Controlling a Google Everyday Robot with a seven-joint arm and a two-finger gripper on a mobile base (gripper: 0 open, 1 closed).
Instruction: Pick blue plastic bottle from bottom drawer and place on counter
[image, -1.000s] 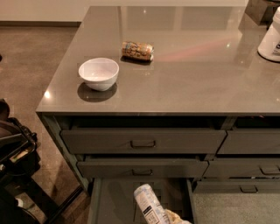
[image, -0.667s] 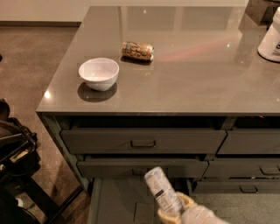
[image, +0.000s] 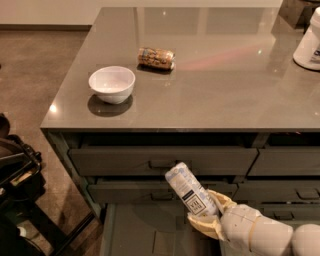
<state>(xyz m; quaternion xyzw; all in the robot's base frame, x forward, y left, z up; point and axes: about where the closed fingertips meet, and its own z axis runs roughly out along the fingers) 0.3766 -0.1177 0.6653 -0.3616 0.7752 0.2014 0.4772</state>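
Right now my end effector (image: 209, 216) is clamping the lower end of the blue plastic bottle (image: 188, 187), holding it tilted with its top leaning left, above the open bottom drawer (image: 135, 230) and in front of the middle drawer (image: 125, 192). Higher up, the desk (image: 225, 90) is carrying a white bowl (image: 112, 83), a brown can (image: 156, 57) on its side and a white jug (image: 309, 42) at the right edge.

Mottled brown floor (image: 40, 65), pale wall (image: 40, 10) behind
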